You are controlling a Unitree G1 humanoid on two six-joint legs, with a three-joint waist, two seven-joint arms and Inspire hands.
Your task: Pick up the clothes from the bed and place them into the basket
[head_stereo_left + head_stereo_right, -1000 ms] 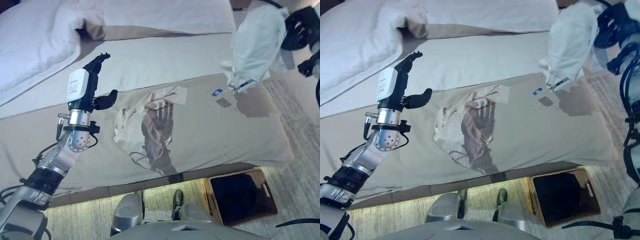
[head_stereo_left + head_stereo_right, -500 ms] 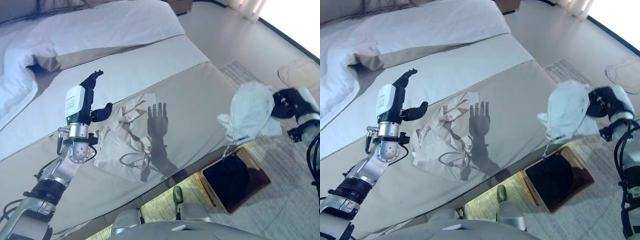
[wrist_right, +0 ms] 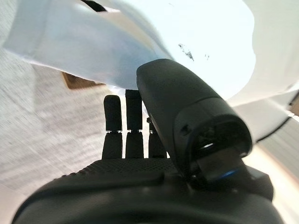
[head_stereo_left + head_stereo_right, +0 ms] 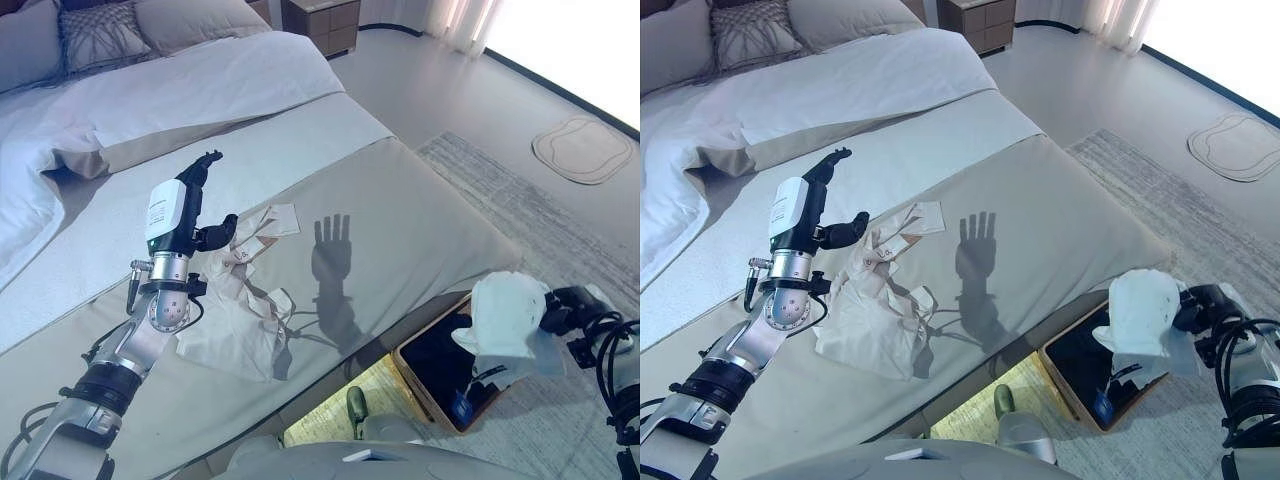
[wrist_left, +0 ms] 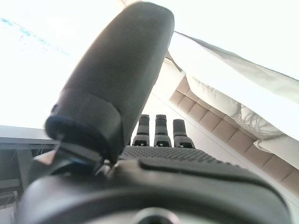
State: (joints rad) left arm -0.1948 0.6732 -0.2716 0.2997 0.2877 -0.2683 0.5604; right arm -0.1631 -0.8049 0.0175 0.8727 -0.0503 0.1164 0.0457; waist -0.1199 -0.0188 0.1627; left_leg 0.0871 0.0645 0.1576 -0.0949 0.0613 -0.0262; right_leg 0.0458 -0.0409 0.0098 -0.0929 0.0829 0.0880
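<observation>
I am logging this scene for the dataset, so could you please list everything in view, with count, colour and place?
Bed: one, beige cover, fills the middle of the head views.
Duvet: one, white, folded back toward the head of the bed.
Pillows: at least two, grey, at the head of the bed.
Garment on bed: one, cream, crumpled near the bed's edge beside the left hand.
Held garment: one, white, hanging over the basket.
Basket: one, brown with dark inside, on the floor by the bed.
Nightstand: one, brown, beyond the bed.
Rug: one, grey, beside the bed.
Mat: one, pale, on the far floor.
Left hand: open, raised over the bed.
Right hand: shut on the held garment.
</observation>
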